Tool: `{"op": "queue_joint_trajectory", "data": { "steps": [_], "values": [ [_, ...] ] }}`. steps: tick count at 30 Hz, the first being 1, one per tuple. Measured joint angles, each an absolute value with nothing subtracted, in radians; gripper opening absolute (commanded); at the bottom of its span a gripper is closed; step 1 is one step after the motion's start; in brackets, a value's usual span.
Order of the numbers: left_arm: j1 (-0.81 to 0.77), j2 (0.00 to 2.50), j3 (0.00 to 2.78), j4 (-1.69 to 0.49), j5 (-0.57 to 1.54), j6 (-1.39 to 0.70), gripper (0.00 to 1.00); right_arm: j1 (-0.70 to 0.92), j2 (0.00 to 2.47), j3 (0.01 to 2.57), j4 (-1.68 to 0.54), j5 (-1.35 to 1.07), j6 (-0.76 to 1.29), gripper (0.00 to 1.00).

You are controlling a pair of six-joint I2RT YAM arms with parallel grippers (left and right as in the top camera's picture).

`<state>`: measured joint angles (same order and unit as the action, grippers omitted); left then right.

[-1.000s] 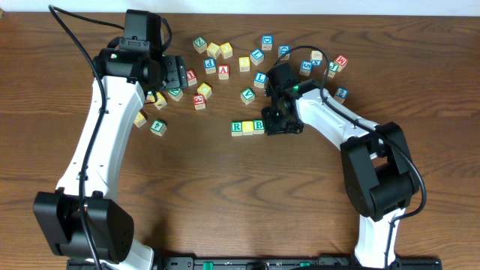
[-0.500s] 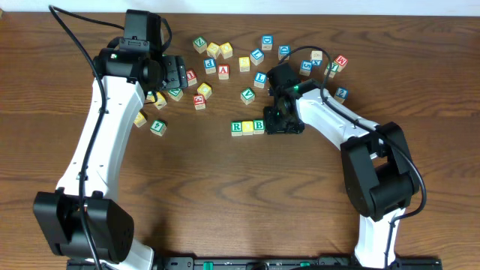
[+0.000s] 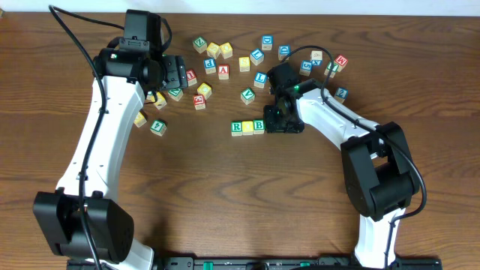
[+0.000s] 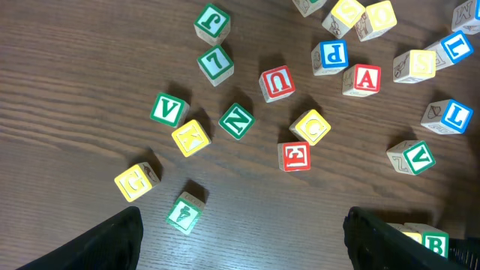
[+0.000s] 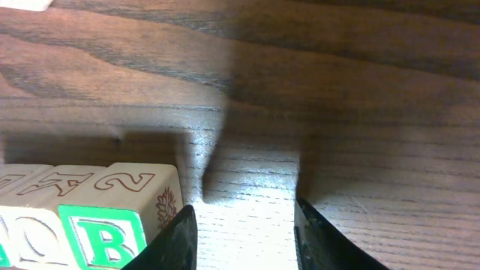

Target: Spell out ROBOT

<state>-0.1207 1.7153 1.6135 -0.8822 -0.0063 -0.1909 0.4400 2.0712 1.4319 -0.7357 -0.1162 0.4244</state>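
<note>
Three cubes stand in a row mid-table: green R [image 3: 237, 127], a yellow cube [image 3: 247, 127], then green B [image 3: 259, 126]. The B [image 5: 101, 240] also shows at the lower left of the right wrist view. My right gripper [image 3: 283, 122] is low over the table just right of the B. It is open, with only bare wood between its fingers [image 5: 244, 232], and the left finger [image 5: 176, 244] is beside the B's side. My left gripper [image 3: 180, 73] hovers wide open [image 4: 244, 236] above scattered cubes. I cannot pick out the T.
Loose letter cubes lie along the table's far side, among them a red A [image 3: 223, 71], a blue L [image 3: 260, 77] and a green V [image 3: 247, 95]. Under the left wrist are yellow cubes [image 4: 190, 137], a green Z [image 4: 236, 121] and a red U [image 4: 277, 82].
My right gripper has barely moved and is still beside the B end of the row. The left arm and the cubes have not moved.
</note>
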Motion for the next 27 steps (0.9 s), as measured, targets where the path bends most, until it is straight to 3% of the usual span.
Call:
{"op": "queue_joint_trajectory", "data": {
  "steps": [18, 27],
  "values": [
    [-0.121, 1.715, 1.613, -0.882, -0.006, -0.191, 0.85, 0.435, 2.071, 1.457, -0.786, -0.156, 0.397, 0.38],
    [-0.12, 1.687, 1.614, -0.882, -0.006, -0.19, 0.85, 0.373, 2.019, 1.53, -0.919, -0.105, 0.378, 0.52]
  ]
}}
